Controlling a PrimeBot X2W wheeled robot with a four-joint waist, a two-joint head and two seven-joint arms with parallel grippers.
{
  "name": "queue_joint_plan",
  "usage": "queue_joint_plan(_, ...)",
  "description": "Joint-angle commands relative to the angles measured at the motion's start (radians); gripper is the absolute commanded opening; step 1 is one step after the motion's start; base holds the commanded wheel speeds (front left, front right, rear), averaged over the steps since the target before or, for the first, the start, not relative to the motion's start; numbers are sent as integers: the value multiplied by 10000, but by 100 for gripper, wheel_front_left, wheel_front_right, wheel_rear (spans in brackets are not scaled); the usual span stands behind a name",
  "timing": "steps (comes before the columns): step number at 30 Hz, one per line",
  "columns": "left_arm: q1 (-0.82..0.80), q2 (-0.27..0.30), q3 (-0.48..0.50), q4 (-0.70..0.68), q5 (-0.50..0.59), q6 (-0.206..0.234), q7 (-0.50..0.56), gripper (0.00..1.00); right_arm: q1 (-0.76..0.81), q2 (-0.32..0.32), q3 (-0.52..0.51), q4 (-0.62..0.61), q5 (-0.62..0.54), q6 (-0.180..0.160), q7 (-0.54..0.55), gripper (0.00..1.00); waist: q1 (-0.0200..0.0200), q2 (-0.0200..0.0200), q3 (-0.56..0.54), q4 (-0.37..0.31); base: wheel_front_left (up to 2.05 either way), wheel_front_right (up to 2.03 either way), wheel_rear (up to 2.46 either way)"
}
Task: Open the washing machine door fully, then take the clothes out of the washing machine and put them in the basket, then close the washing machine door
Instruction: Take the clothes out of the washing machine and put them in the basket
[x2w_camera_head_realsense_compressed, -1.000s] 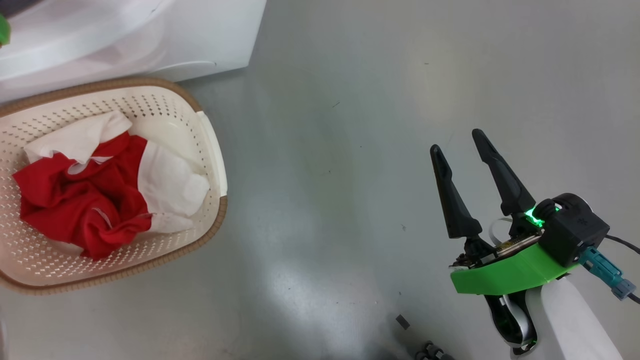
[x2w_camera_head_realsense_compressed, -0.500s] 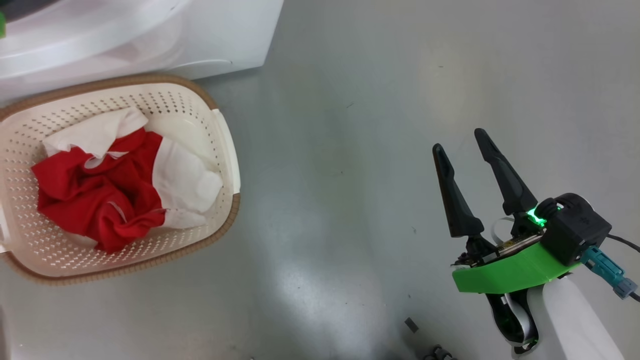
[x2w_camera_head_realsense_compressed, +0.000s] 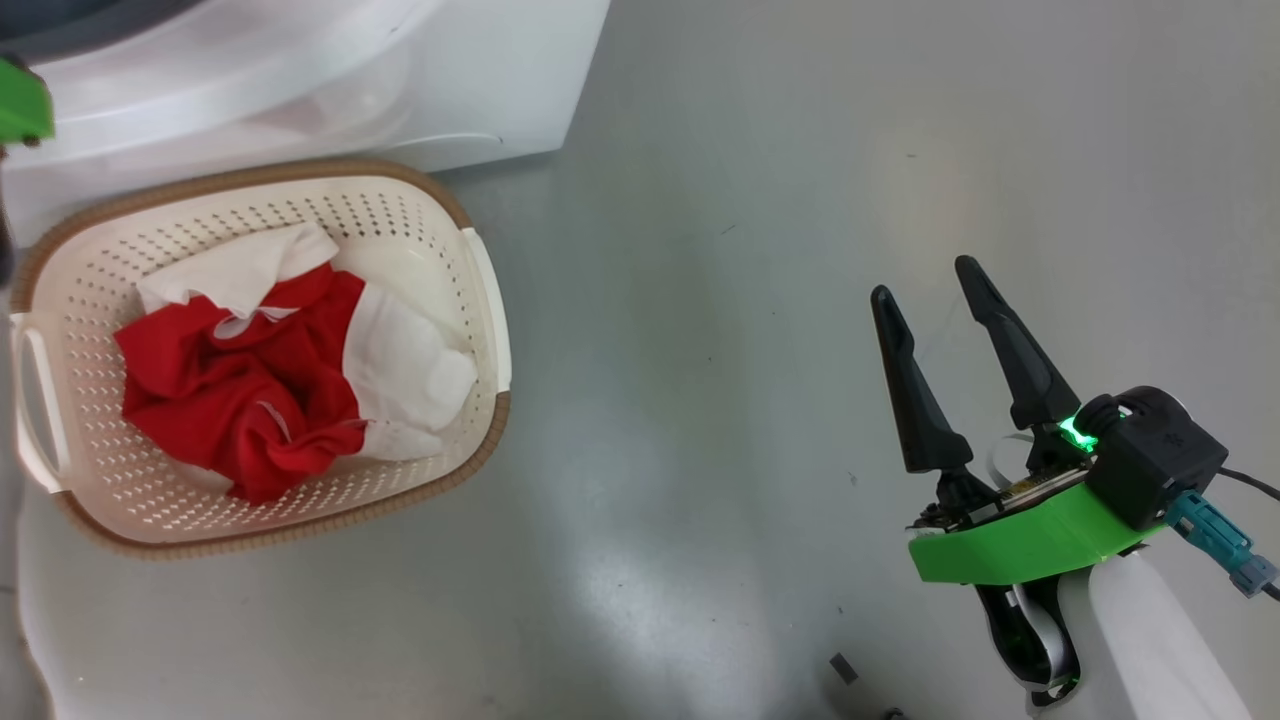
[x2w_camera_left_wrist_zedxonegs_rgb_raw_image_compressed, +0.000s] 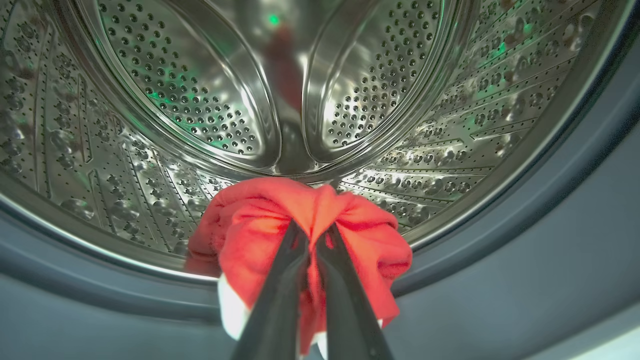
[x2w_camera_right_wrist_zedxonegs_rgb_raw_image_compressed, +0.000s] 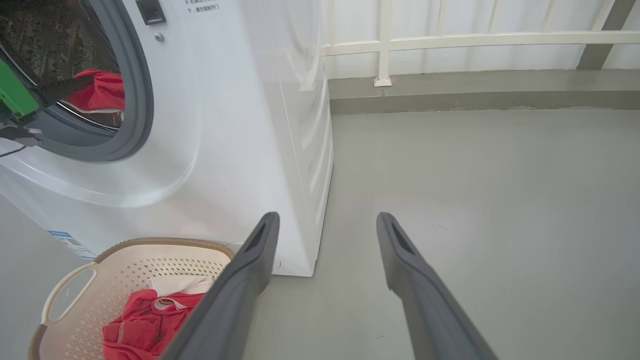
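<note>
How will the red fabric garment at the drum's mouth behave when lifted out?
Probably floppy: the red fabric garment bunches in soft folds around the left gripper. Likely light, as a narrow pinch holds it. Its loose edges may drag on the grey rubber ring.

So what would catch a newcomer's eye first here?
Bright red cloth: one red garment is pinched in the shut left gripper at the mouth of the shiny steel drum, and more red clothes lie heaped in the cream basket by the washing machine. The right gripper hangs open above the grey floor.
</note>
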Motion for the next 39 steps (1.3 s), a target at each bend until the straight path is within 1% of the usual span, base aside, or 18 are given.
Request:
queue_joint_plan(1,465,404,189,-566,15,65,-102,0,1,-96,98,-191,-50,62,-61,100,0,0,-107,76,0,0,0)
queue_joint_plan(7,1729,312,333,-2144,105,264,-116,0,88,-96,-11,-202,-124,62,-61,100,0,0,-403,224,0,0,0)
queue_joint_plan(10,2375,143,391,-2954,136,364,-117,0,144,-96,-108,-232,-167,62,-61,100,0,0,-564,359,0,0,0)
queue_joint_plan(19,3918,-238,322,-4543,299,556,-119,0,315,-96,-298,-269,-293,62,-61,100,0,0,-1133,671,0,0,0)
queue_joint_plan(30,5719,-614,229,-5991,287,775,-119,0,632,-96,-491,-277,-459,62,-61,100,0,0,-1811,1054,0,0,0)
queue_joint_plan(39,6894,-1145,187,-6960,140,872,-120,0,892,-96,-814,-368,-518,62,-61,100,0,0,-2297,1470,0,0,0)
